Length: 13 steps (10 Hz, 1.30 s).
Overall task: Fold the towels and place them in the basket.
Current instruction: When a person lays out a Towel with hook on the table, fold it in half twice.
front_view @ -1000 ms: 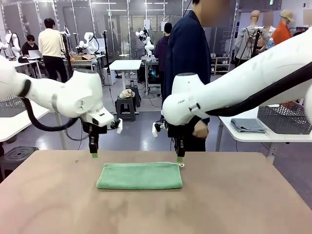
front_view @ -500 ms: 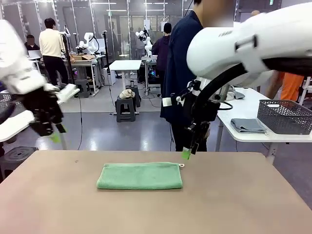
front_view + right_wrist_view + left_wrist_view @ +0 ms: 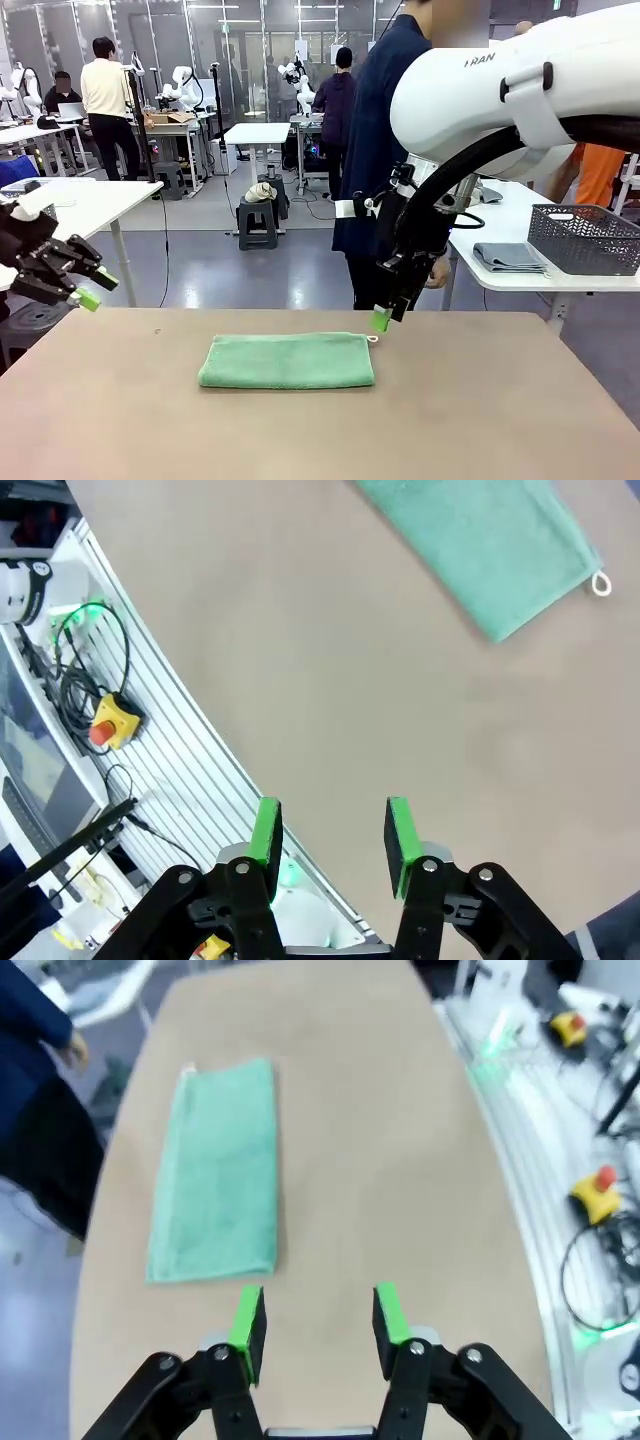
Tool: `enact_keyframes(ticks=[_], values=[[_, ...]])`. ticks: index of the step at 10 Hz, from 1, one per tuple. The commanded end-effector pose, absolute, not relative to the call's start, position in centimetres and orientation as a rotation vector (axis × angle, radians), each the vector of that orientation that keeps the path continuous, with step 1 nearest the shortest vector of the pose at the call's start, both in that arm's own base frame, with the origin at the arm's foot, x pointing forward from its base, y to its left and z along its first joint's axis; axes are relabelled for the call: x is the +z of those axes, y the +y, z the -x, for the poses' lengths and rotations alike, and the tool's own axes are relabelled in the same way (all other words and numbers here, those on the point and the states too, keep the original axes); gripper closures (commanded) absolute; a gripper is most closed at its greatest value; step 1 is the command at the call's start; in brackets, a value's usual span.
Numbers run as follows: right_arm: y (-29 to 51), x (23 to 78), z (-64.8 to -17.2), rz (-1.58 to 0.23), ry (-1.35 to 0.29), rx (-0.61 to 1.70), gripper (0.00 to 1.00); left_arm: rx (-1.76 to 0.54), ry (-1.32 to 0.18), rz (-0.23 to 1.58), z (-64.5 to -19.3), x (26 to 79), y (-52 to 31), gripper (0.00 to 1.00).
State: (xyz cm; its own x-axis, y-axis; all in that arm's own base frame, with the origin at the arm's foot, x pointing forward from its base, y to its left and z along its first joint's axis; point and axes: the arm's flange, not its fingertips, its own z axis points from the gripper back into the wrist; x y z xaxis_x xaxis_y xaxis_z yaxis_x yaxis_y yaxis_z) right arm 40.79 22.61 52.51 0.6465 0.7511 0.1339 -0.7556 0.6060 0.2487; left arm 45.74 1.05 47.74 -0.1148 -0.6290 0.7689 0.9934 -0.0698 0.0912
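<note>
Front view: the mid-green terry towel (image 3: 286,361) lies folded into a long flat rectangle on the tan counter (image 3: 470,410), near the middle of its far edge. A small white loop (image 3: 373,339) sticks out at the towel's far right corner. My right gripper (image 3: 381,319) hangs near that corner, clear of the cloth. My left gripper (image 3: 88,298) hangs beyond the counter's left edge.

Left wrist view: my left gripper (image 3: 318,1320) has its jaws apart and empty, with the towel (image 3: 215,1170) ahead.

Right wrist view: my right gripper (image 3: 332,845) is likewise parted and empty over bare counter, well apart from the towel (image 3: 480,540).
</note>
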Motion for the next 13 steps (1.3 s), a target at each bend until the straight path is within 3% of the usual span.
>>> enact_keyframes(ticks=[1, 5, 8, 13], values=[[22.7, 52.7, -40.3, -0.299, -0.018, 0.857, 0.47, -1.480, -0.762, 0.821, -48.1, 46.5, 1.7, 0.44], [22.9, 50.5, -41.6, -0.487, -0.121, 0.422, 0.47, -1.391, -0.829, 0.835, -48.1, 44.9, 2.3, 0.44], [24.0, 49.3, -43.0, -0.422, -0.092, 0.051, 0.47, -1.347, -0.817, 0.826, -47.5, 45.0, 1.5, 0.44], [25.4, 46.8, -46.7, -0.279, -0.125, -0.127, 0.47, -1.352, -0.778, 0.823, -47.8, 44.7, 1.0, 0.44]])
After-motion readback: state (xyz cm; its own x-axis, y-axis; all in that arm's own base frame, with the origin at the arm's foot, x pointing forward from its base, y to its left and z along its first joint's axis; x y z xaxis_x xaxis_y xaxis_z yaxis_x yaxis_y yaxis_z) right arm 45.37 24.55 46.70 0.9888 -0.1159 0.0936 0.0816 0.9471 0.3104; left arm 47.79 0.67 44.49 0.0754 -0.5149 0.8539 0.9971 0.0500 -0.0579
